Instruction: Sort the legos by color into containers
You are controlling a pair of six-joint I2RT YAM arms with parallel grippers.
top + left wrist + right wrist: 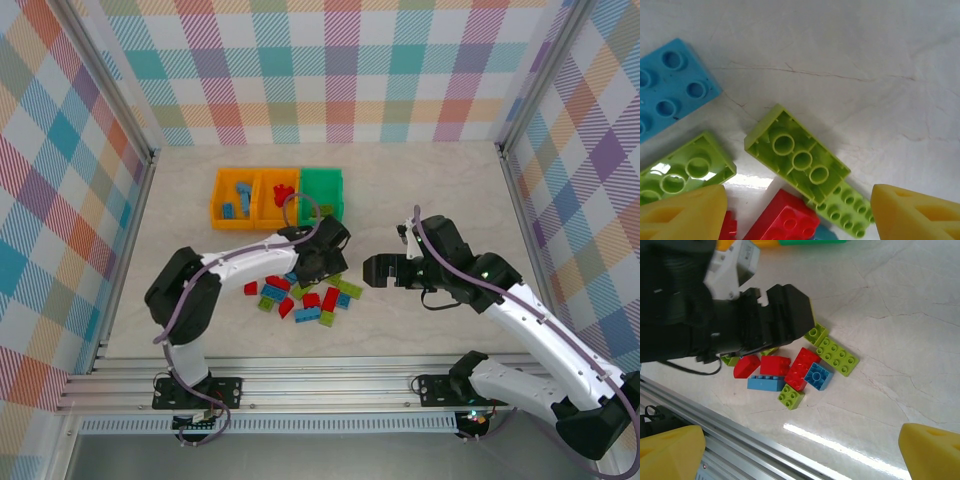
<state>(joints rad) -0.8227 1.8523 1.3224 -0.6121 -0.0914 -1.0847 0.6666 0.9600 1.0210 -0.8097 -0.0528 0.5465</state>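
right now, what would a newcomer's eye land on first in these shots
The bright heap of red, blue and lime legos in the middle of the table, with the left gripper open right above an upside-down lime brick. Behind it sit three bins in a row, two orange and one green; the right gripper hangs open beside the pile.

Pale table (pixel 430 205) carries three containers (pixel 322 186), scattered legos (pixel 305 298).

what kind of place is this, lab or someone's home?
Most likely a lab robot cell, not a home: plaid backdrop panels wall in three sides, an aluminium extrusion frame carries the arm bases, and legos lie staged on the table.
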